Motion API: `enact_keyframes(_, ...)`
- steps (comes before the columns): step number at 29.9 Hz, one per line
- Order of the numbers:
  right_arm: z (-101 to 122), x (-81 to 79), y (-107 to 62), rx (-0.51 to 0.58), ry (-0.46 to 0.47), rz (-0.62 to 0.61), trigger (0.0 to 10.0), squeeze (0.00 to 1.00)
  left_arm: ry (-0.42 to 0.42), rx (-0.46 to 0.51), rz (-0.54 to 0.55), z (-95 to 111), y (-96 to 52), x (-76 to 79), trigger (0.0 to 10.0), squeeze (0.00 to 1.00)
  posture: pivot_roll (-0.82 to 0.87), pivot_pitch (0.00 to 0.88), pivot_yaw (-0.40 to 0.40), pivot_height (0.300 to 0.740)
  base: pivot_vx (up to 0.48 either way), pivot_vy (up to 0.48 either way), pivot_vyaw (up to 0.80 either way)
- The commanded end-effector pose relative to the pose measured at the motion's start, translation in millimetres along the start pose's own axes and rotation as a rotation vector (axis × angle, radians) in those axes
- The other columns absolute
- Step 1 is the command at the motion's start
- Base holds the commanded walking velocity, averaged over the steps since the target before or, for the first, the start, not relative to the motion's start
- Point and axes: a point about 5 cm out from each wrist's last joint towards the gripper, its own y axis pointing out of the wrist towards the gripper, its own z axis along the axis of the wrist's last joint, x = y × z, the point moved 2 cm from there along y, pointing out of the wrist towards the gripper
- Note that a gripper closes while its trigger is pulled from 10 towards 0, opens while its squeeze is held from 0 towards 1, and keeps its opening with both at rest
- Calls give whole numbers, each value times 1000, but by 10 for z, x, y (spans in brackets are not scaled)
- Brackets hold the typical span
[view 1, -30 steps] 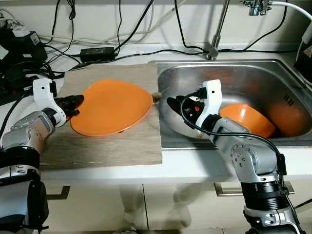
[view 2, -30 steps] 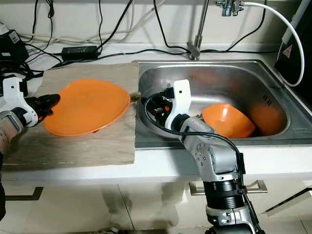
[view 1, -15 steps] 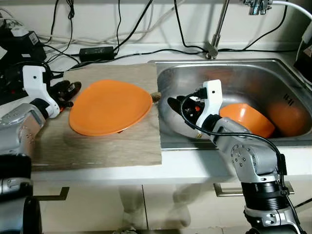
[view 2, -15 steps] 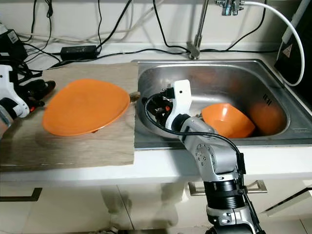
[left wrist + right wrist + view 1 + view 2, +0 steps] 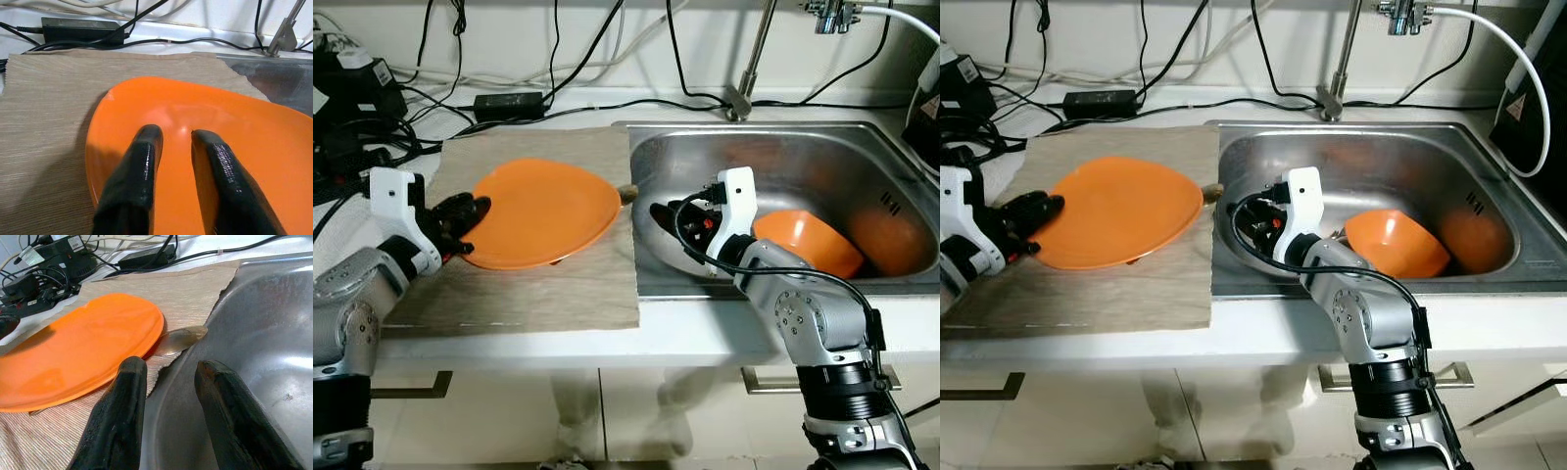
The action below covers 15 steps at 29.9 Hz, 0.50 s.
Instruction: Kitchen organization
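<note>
Beside the steel sink (image 5: 862, 147), a wood-grain mat (image 5: 558, 284) carries the orange plate (image 5: 543, 211), with my left gripper (image 5: 171, 142) over its near rim, fingers apart, gripping nothing. My right gripper (image 5: 168, 377) hangs open at the sink's edge near a spoon (image 5: 178, 339). One orange bowl (image 5: 808, 240) sits in the basin, so I judge organizing barely begun.

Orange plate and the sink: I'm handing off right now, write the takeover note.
Left gripper: open, fingers over the orange plate's near edge; no grip visible.
Right gripper: open, empty, at the sink's left wall.
Plate rests tilted on the mat, a spoon under its sink-side rim.
Orange bowl lies in the sink.
Nothing put away yet; plate, spoon, bowl remain.
</note>
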Motion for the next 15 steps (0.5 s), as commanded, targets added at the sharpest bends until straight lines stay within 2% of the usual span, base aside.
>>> enact_keyframes(1, -1, -3, 20, -4, -11, 1, 10000, 0, 1, -26, 21, -63, 19, -19, 3059, 0, 4, 0, 11, 740, 0, 0, 0)
enact_keyframes(2, 0, 0, 22, 0, -10, -2, 10000, 0, -2, -34, 29, -87, 35, -28, 8745, 0, 3, 0, 12, 740, 0, 0, 0)
enact_keyframes(3, 1, 0, 25, 3, -8, -5, 10000, 0, -3, -40, 43, -115, 50, -42, 10000, 0, -1, 0, 12, 740, 0, 0, 0)
enact_keyframes(10, 11, -31, 16, 19, -7, -10, 10000, 0, -7, -61, 76, -212, 114, -75, 10000, 0, -17, 0, 17, 740, 0, 0, 0)
enact_keyframes(15, 15, -18, -5, 20, -6, -13, 10000, 0, -2, -93, 106, -294, 92, -170, 10000, 0, -23, 3, 20, 740, 0, 0, 0)
